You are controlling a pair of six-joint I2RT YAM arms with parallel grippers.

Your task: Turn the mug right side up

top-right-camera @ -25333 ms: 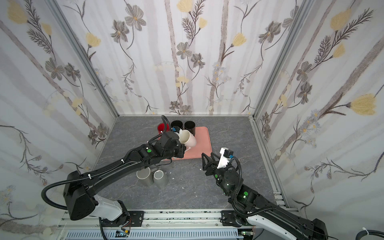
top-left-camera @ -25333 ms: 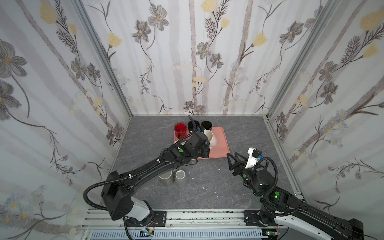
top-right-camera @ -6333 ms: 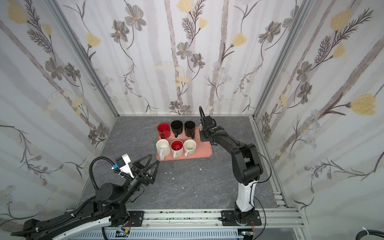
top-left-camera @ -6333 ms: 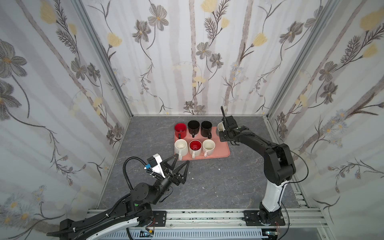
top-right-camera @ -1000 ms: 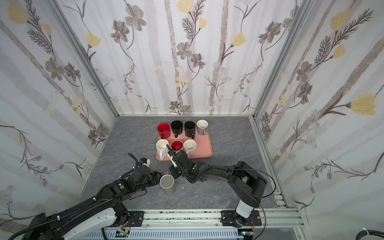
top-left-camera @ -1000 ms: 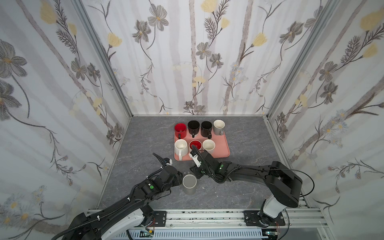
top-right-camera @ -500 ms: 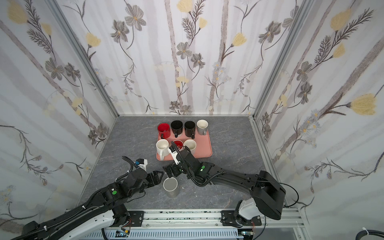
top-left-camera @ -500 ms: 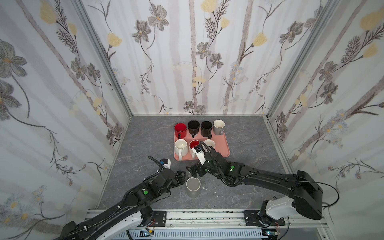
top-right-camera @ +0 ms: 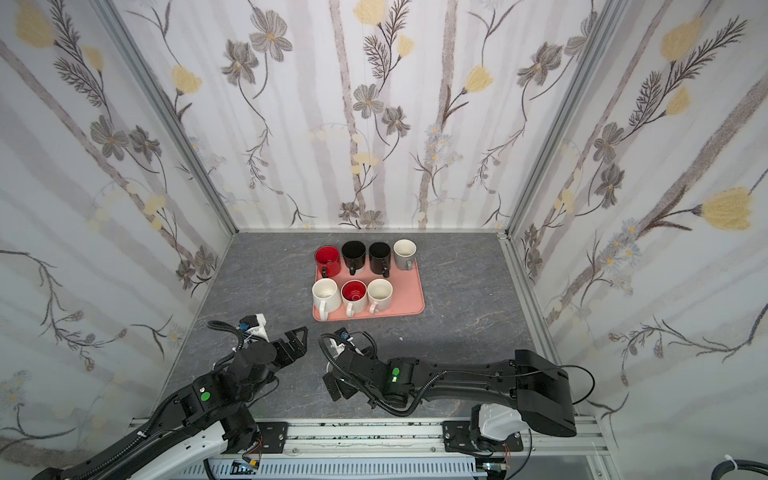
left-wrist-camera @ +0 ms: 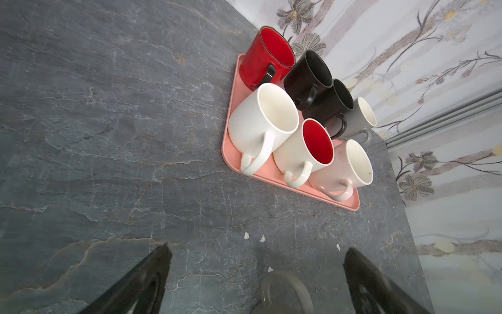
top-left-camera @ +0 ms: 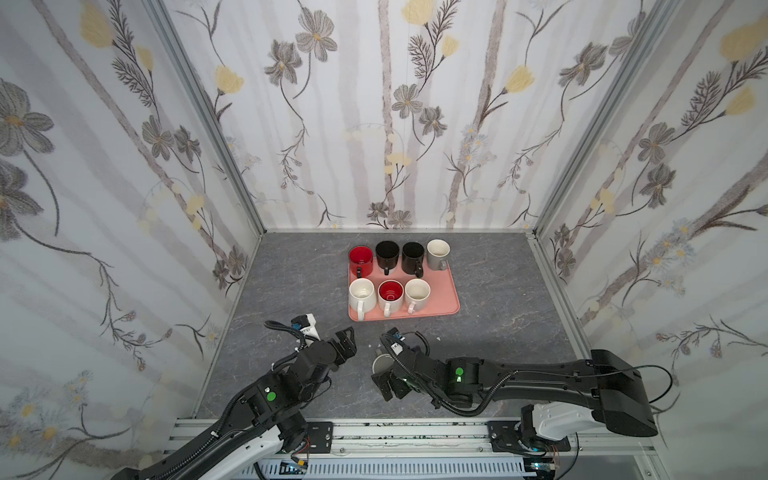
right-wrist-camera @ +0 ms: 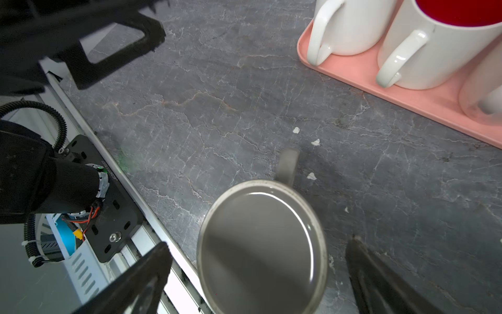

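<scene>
Before the tray point(top-left-camera: 442, 291), grey mug point(right-wrist-camera: 260, 244) stands mouth down between the spread jaws of the right gripper point(right-wrist-camera: 258, 242); left gripper point(left-wrist-camera: 258, 248) open, empty. Close the right gripper on the mug.

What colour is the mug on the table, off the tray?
The mug is plain grey; the right wrist view shows it best.

Bare tabletop point(top-left-camera: 498, 332) is left open on both sides of the pink tray point(top-left-camera: 442, 291), whose left and far parts are filled by seven mugs point(top-left-camera: 390, 291). Near centre, passage is blocked by a grey mug point(top-left-camera: 380, 362); the tray's near-right corner is found free.
</scene>
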